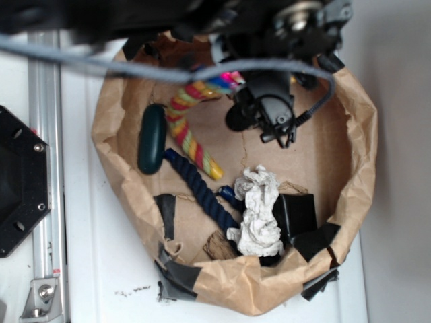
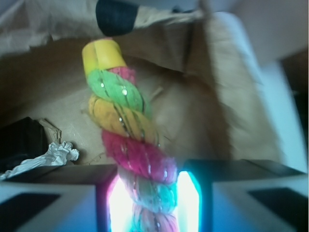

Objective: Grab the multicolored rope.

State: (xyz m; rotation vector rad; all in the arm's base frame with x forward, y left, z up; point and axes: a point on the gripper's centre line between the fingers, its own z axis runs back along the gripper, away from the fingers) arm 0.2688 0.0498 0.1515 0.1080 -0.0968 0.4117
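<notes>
Reaching down into paper bag (image 1: 121, 134), tool (image 2: 149, 193) clamping multicolored rope (image 2: 126, 125), upper end.

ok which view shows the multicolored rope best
The wrist view: the multicolored rope fills the frame, its strands clear, running between the pincer fingers. The exterior view shows its whole curve, though the arm hides its upper end.

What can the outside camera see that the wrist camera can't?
Only the exterior view shows the dark navy blue rope, the dark green oval object, and the whole ring of the brown paper bag. Only the wrist view shows the gripper closed around the multicolored rope, close enough to see its twisted strands and yellow end. Both show the multicolored rope, the crumpled white paper, a black box and brown paper.
</notes>
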